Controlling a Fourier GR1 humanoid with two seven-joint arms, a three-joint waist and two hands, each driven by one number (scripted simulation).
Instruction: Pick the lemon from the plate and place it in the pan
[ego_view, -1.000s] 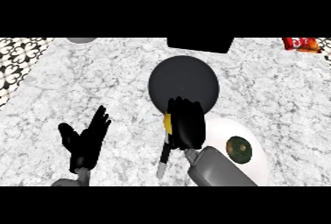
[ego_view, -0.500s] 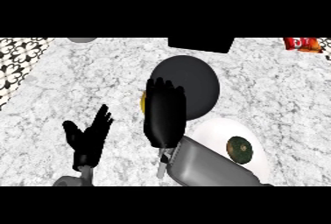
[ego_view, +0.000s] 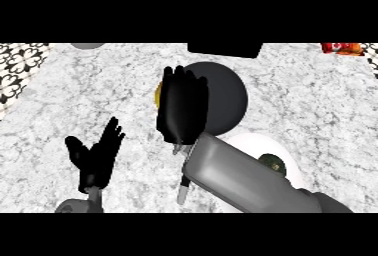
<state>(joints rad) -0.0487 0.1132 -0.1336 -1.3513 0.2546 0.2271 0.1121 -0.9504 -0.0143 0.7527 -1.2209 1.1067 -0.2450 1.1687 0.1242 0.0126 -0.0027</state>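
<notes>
Gripping the lemon (ego_view: 158, 94) under the curled right hand (ego_view: 181, 112), with only a yellow sliver showing at the hand's left edge. Held over the left rim of the dark pan (ego_view: 225, 95), which spreads out to the hand's right, with the white plate (ego_view: 255, 142) nearer the camera than the hand, beside the forearm, carrying a dark green item (ego_view: 273, 162) on the marble tabletop (ego_view: 310, 100). Resting open, fingers up, well off to that hand's left: the left hand (ego_view: 94, 157).
</notes>
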